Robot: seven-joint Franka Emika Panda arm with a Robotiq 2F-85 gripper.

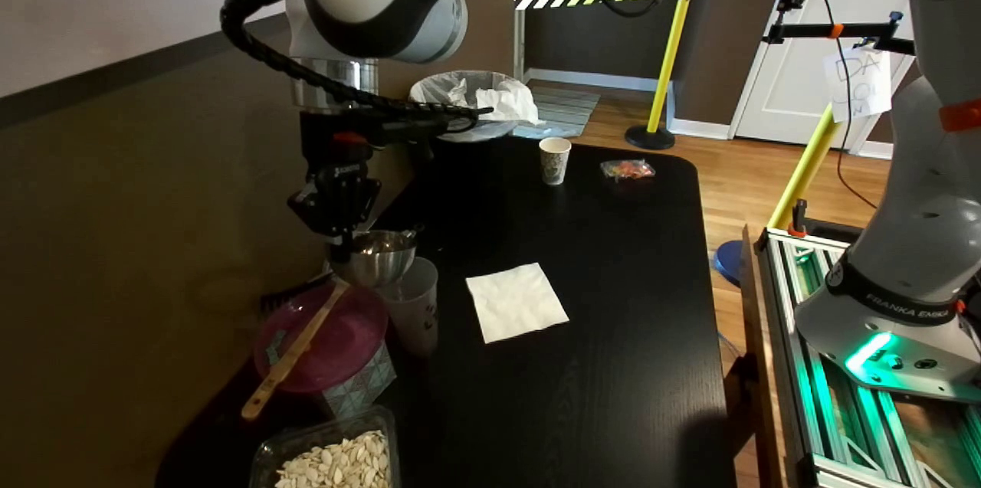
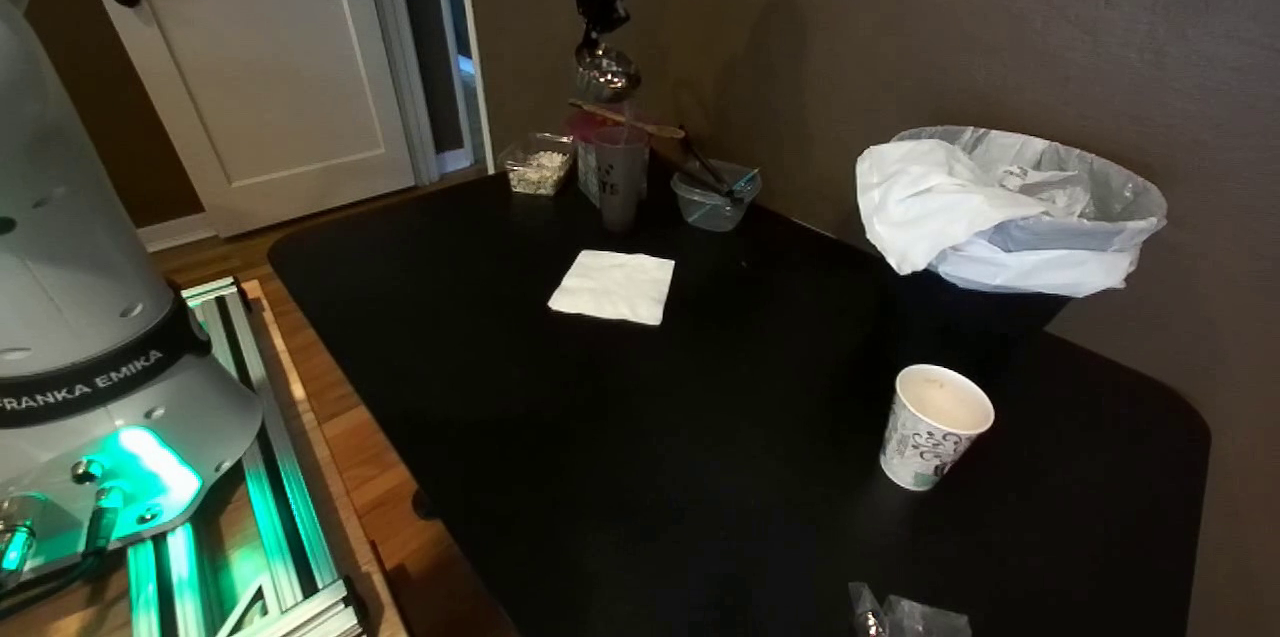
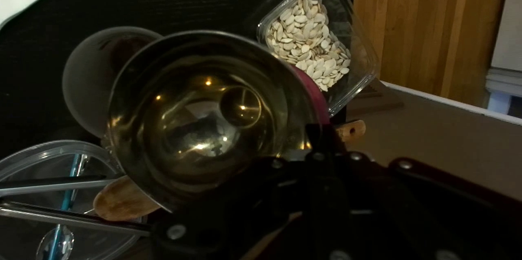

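Step now looks like holding 1 metal bowl (image 1: 379, 266) aloft: the hand (image 1: 342, 249) is clamped on its rim, bowl right under the hand & off the bench (image 1: 582, 388); looks empty, AFAICT. Next move prob. calls for a firm pinch & rim level. Also counted: below hand, 1 frosted cup (image 2: 620, 167), 1 pink bowl (image 1: 354, 338) w/ 1 wooden spoon (image 1: 295, 352) across it, 1 patterned box (image 1: 360, 387) under that; near hand, 1 clear tub (image 3: 342, 19) of seeds (image 3: 301, 33) (too many to count) & 1 clear bowl (image 2: 710, 216) w/ utensils (image 3: 66, 201), no. unclear; farther off, 1 napkin (image 1: 517, 302); well apart from hand, 1 paper cup (image 1: 553, 164), 1 packet (image 1: 628, 169), 1 lined bin (image 2: 1050, 262).
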